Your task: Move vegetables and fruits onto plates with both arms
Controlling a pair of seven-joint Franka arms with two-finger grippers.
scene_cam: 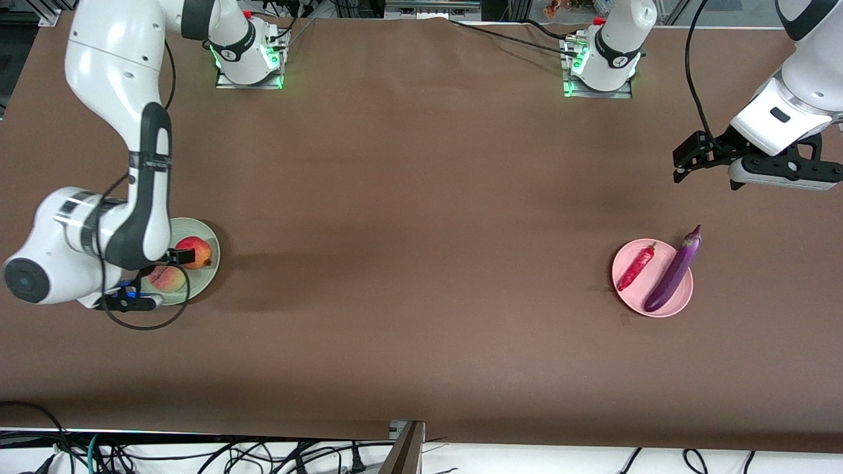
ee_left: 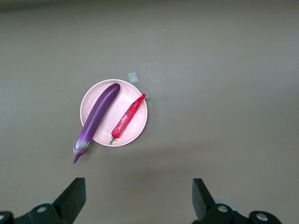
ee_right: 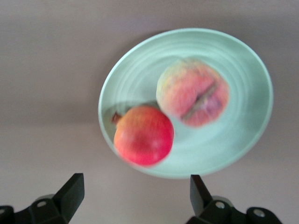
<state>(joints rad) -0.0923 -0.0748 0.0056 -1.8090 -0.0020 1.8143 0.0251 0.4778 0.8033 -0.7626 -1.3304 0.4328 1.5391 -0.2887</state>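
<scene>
Looks basically done: long glossy purple eggplant (scene_cam: 673, 271) and thin red chili pepper (scene_cam: 637, 265) are lying on the round pink plate (scene_cam: 683, 302), while the round red pomegranate (scene_cam: 194, 252) and pale yellow-pink peach (scene_cam: 167, 278) are sitting on the round mint-green plate (scene_cam: 209, 238). Left gripper (ee_left: 138, 199) is hanging above the pink plate with jaws apart and empty; right gripper (ee_right: 134, 196) is hovering the same way over the fruit.

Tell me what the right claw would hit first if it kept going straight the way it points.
Probably the pomegranate on the green plate: the open right claw hangs over it, with the peach just off that line. Depth is hard to judge.
</scene>
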